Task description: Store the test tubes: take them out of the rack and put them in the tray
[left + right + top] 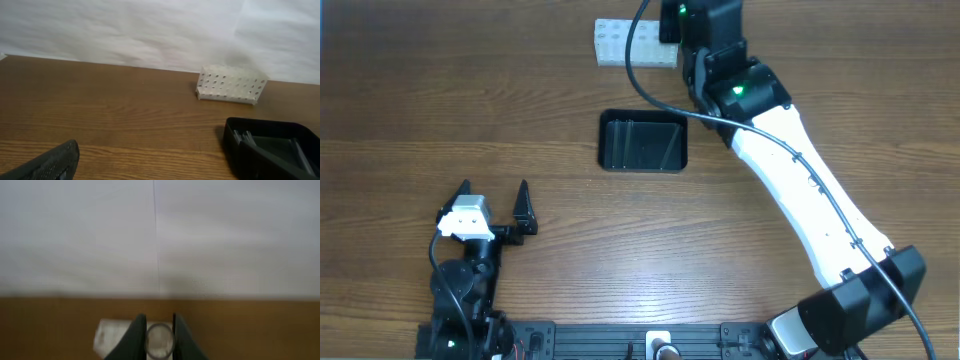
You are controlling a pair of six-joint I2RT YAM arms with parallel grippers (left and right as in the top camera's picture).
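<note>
Right now my right gripper (pixel 157 321) is pinching a test tube (pixel 159 341) just over the white rack (pixel 620 43); my left gripper (pixel 494 195) is sitting wide open, holding nothing, well apart from the black tray (pixel 642 142).

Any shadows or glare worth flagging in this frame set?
Top view: even light, faint glints on the tubes lying in the tray. Left wrist view: the tray casts a short dark shadow on the table; a grey shade falls on the backdrop above the rack. Right wrist view: pale sheen on the test tube in the right gripper.
</note>
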